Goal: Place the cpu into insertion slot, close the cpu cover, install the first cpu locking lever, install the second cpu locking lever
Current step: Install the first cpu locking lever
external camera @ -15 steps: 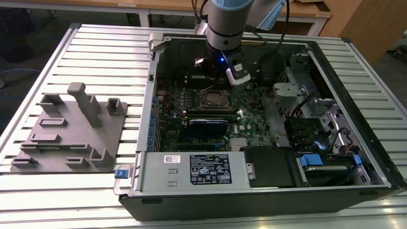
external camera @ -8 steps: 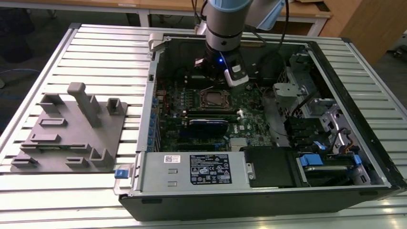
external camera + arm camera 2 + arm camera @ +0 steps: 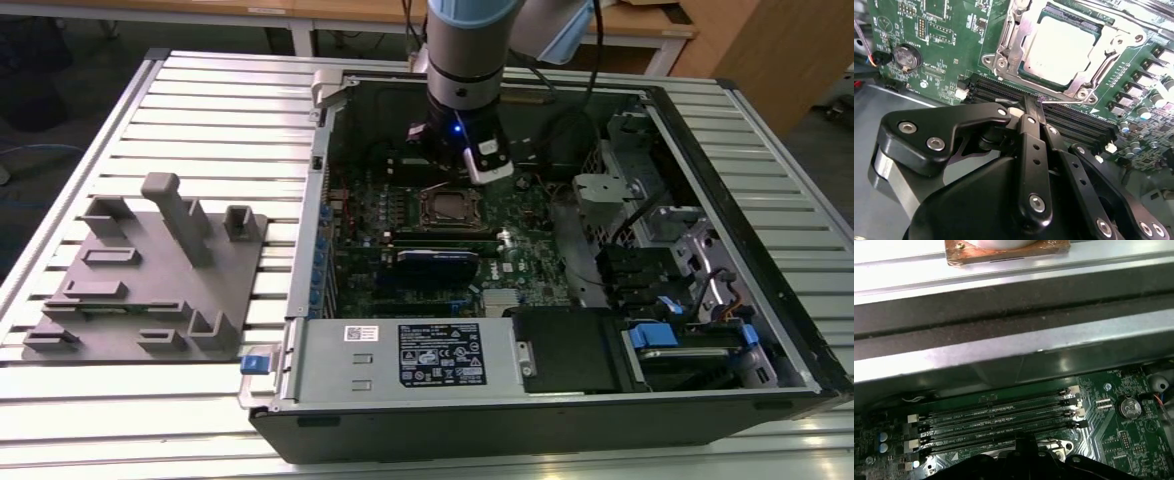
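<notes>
Latching the thin wire lever (image 3: 1069, 102) needs a slow, square push from the black gripper (image 3: 1033, 104), fingers pinched together and empty, while the silvery-grey square cpu (image 3: 446, 207) sits socketed at its six o'clock in the exterior view.

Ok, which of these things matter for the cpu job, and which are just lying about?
Job:
silvery square cpu
silvery metal cover frame, lying flat around it
black hand

Lying about:
grey moulded fixture tray
long black memory slots
round coin battery
</notes>
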Robot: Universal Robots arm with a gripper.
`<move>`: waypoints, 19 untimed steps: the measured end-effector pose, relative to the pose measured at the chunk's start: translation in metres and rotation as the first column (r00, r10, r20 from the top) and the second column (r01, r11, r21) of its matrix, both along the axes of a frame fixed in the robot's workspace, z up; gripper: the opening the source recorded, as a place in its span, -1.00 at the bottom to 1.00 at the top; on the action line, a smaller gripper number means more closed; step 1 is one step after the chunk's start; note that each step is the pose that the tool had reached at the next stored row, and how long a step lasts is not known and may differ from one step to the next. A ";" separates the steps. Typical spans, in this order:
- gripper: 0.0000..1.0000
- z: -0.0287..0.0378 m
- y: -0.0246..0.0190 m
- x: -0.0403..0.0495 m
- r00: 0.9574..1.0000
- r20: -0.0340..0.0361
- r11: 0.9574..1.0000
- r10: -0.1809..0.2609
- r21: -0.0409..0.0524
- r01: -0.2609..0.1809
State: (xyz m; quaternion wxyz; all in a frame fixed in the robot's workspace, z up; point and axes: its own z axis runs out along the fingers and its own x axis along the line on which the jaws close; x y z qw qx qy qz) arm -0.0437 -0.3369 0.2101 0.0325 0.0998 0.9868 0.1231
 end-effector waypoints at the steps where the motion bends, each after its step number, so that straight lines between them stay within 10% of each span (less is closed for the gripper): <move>1: -0.80 -0.0001 0.0003 -0.0003 1.000 0.001 1.000 -0.005 -0.001 0.005; 19: -0.80 -0.0009 0.0062 -0.0073 0.996 0.014 0.996 -0.086 -0.021 0.086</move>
